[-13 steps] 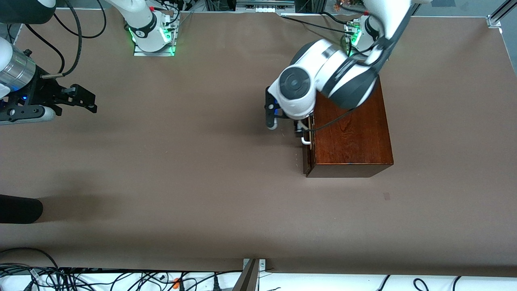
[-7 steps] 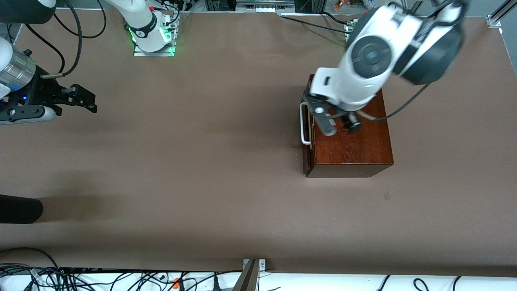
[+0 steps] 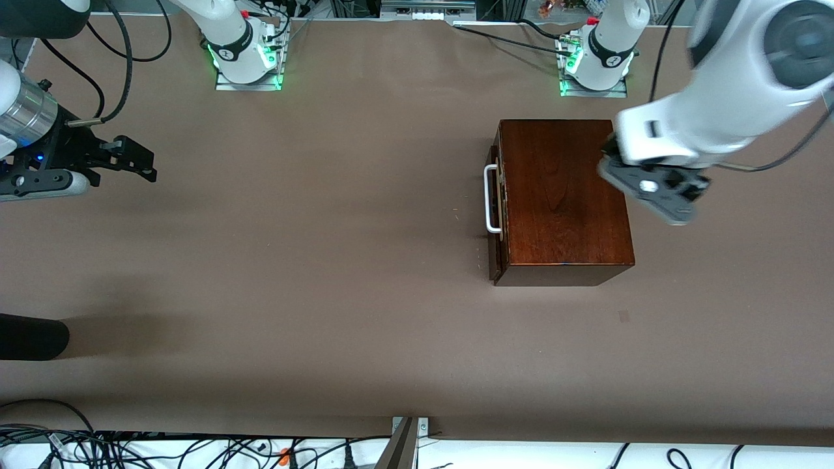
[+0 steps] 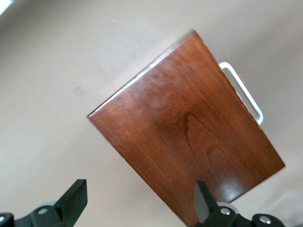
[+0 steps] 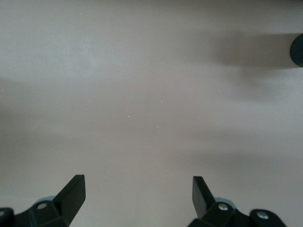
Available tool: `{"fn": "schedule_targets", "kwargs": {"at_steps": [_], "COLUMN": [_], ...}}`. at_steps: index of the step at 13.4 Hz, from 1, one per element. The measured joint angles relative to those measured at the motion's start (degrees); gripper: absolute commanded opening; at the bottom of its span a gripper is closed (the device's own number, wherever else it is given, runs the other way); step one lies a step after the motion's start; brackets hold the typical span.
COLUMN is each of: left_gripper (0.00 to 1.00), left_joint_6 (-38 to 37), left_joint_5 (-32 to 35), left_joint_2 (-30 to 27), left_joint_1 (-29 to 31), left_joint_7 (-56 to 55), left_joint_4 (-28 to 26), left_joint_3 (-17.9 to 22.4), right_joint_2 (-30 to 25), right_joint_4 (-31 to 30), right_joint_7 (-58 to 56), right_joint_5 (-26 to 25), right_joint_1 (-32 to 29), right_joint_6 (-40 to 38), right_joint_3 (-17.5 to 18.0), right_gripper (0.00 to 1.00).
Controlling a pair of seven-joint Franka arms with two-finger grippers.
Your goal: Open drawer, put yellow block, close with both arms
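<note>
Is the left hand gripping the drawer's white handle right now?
No, the left hand hangs open above the wooden box's edge, away from the handle.

The dark-wood box [image 3: 563,198] is one obstacle on the table [image 3: 326,260], standing toward the left arm's end, its drawer [image 3: 495,215] shut and the white handle [image 3: 490,198] jutting toward the bare middle. The left claw [image 3: 655,189], spread open, hangs over the box's edge. The right claw [image 3: 133,159], open, waits above bare table.
</note>
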Motion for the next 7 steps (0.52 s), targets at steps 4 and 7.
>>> {"fn": "schedule_targets", "kwargs": {"at_steps": [4, 7], "left_gripper": [1.0, 1.0], "left_joint_6": [12.5, 16.8], "left_joint_5": [-5.3, -5.3], "left_joint_2": [-8.4, -12.9], "left_joint_1": [0.4, 1.0], "left_joint_7": [-7.6, -11.3], "left_joint_4": [-14.3, -22.4], "left_joint_3": [11.2, 13.6], "right_joint_2": [0.0, 0.0], "right_joint_4": [0.0, 0.0], "right_joint_7": [0.0, 0.0], "right_joint_5": [0.0, 0.0], "right_joint_1": [0.0, 0.0], "right_joint_6": [0.0, 0.0], "right_joint_3": [0.0, 0.0], "right_gripper": [1.0, 1.0]}}
